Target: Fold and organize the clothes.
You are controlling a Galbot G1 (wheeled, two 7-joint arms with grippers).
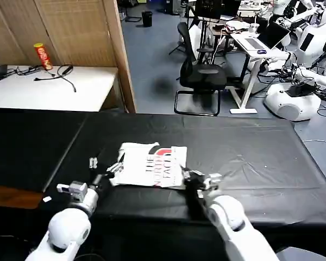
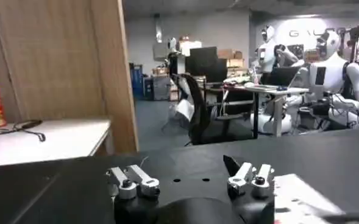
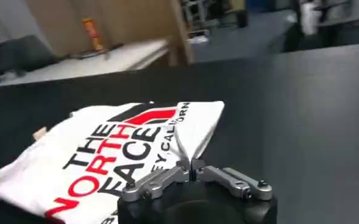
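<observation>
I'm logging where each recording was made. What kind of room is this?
Most likely a robotics lab or workshop, not a home. White humanoid robots stand in the background beside a desk with a laptop, an office chair sits on the open floor, and the T-shirt lies on a black-covered workbench.

I am seeing one white T-shirt [image 1: 152, 166] lying at my twelve o'clock, two grippers of mine, left gripper [image 1: 106, 169] and right gripper [image 1: 198, 178], working beside it, one orange can [image 1: 42, 56] standing at ten o'clock, and one office chair [image 1: 198, 73] sitting at one o'clock
</observation>
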